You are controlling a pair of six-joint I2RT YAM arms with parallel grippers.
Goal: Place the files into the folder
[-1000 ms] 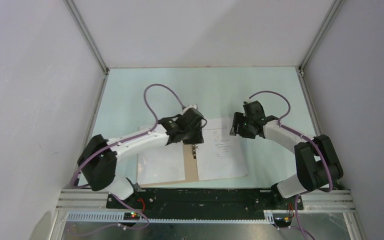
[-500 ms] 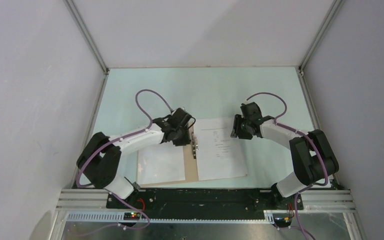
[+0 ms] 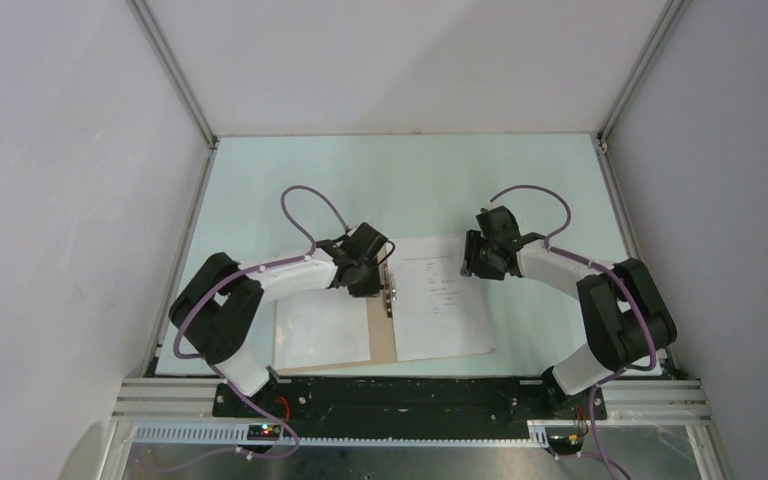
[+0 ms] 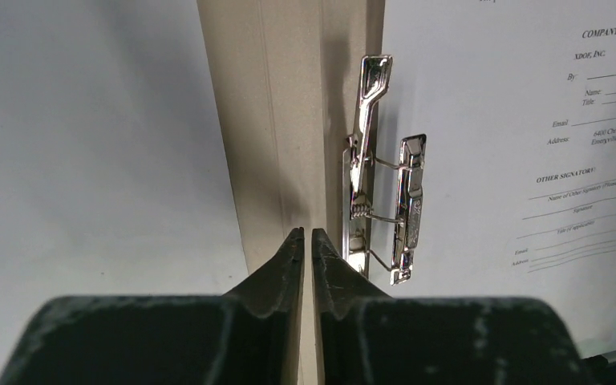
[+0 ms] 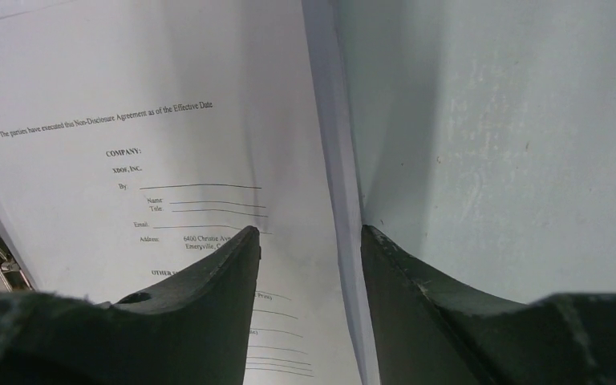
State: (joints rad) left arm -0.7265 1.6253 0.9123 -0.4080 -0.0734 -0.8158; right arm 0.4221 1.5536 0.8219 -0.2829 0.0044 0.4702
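Now the folder lies open flat on the surface, between both arms. The blank sheet is on its left leaf, the printed sheet on its right leaf, and the metal clip at the spine. The left claw is nearly closed, just a slit, nothing gripped, tips over the spine just left of the clip. The right claw is partly open, straddling the printed sheet's right edge, not clamped.
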